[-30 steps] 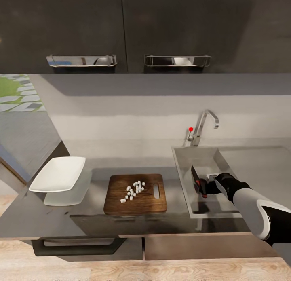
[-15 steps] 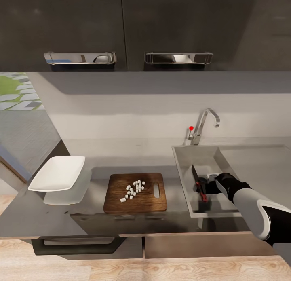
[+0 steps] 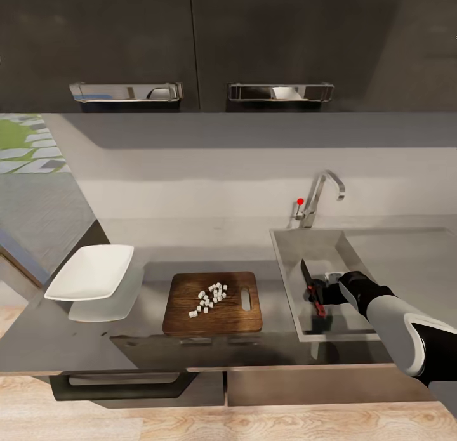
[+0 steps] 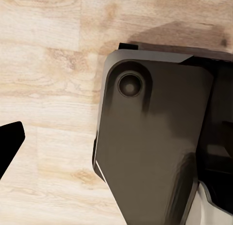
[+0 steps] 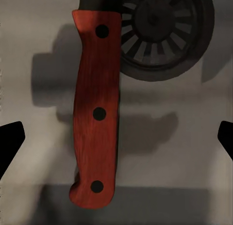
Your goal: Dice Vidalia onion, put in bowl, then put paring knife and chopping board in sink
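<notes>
The paring knife (image 3: 312, 289) lies in the sink (image 3: 317, 247), red handle toward the front. In the right wrist view its handle (image 5: 97, 113) rests on the basin floor beside the round drain (image 5: 160, 30). My right gripper (image 3: 324, 292) hovers over it, open, fingers spread wide on both sides of the handle and not touching it. The Vidalia onion (image 3: 211, 297) is a heap of small pale cubes on the chopping board (image 3: 184, 317). The white bowl (image 3: 89, 273) stands left of the board on the countertop (image 3: 63, 339). One fingertip (image 4: 9, 142) of my left gripper shows over the wood floor.
The chrome tap (image 3: 317, 200) with a red dot rises behind the sink. Dark wall cabinets (image 3: 190, 47) hang overhead. A drainboard (image 3: 406, 263) stretches right of the basin. The left wrist view looks down at the robot's dark base (image 4: 155, 152).
The knife has dropped from a tilted pose at the gripper to lying lower in the basin. The right arm has barely moved. The head view shifted slightly.
</notes>
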